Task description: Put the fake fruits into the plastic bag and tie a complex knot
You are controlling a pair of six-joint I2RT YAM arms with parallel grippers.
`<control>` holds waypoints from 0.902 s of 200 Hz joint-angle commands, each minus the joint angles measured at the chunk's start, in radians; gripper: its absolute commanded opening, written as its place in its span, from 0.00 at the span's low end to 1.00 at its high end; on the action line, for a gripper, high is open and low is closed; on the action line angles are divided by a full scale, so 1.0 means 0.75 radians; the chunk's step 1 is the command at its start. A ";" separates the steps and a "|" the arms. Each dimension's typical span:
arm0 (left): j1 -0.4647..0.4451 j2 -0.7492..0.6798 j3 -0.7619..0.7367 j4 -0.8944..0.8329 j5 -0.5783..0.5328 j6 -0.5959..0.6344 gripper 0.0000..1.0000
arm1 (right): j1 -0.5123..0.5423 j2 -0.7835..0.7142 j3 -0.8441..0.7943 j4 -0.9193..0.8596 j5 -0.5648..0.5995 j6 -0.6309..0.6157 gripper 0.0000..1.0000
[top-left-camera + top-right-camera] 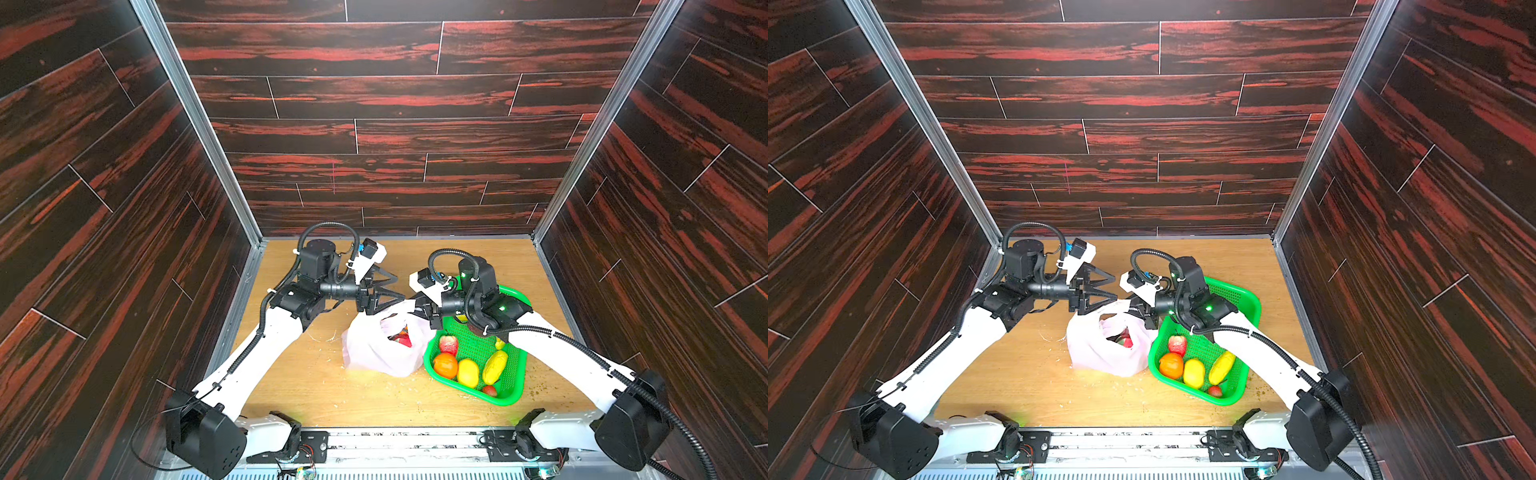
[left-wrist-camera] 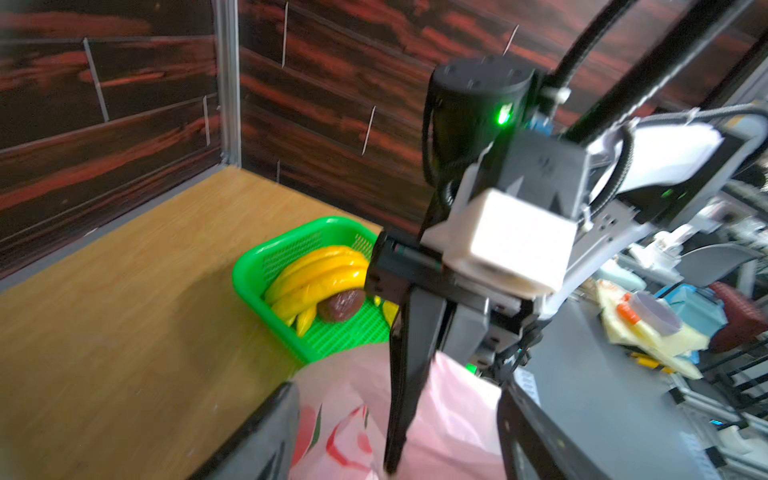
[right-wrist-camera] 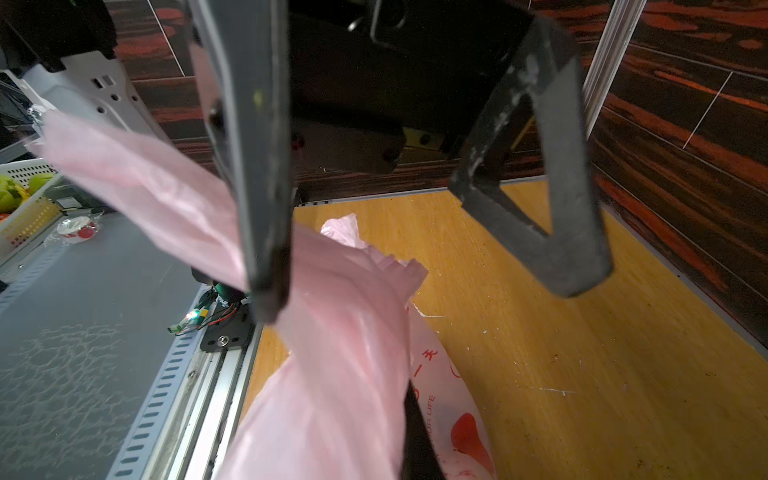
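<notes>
the left tool (image 1: 400,287) hangs with jaws wide apart just above the plastic bag (image 1: 374,353), whose gathered top the right tool (image 2: 395,451) clamps, the bag slumped on the surface (image 1: 299,386) touching a green basket (image 1: 511,395) of fake fruits (image 1: 467,372).

Green perf. basket (image 1: 471,347), wood tabletop (image 1: 299,386), dark plank walls (image 1: 374,104), alu. posts (image 1: 200,120)

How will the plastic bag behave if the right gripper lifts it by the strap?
Likely floppy: the plastic bag is thin crumpled film, and the strap pinched by the right gripper bunches like a rope. It should sag and swing, with the red fruit low inside. Its mouth gapes, so tilting might spill fruit.
</notes>
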 commanded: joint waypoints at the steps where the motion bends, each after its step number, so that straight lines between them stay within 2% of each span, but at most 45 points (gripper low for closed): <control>1: -0.003 -0.043 0.040 -0.213 -0.087 0.178 0.78 | -0.002 -0.043 0.031 -0.017 0.001 -0.029 0.00; 118: -0.009 -0.069 -0.006 -0.323 -0.221 0.276 0.78 | -0.004 -0.050 0.022 0.019 0.005 -0.017 0.00; 180: -0.009 -0.080 -0.061 -0.328 -0.222 0.303 0.79 | -0.009 -0.048 0.026 0.044 0.005 0.001 0.00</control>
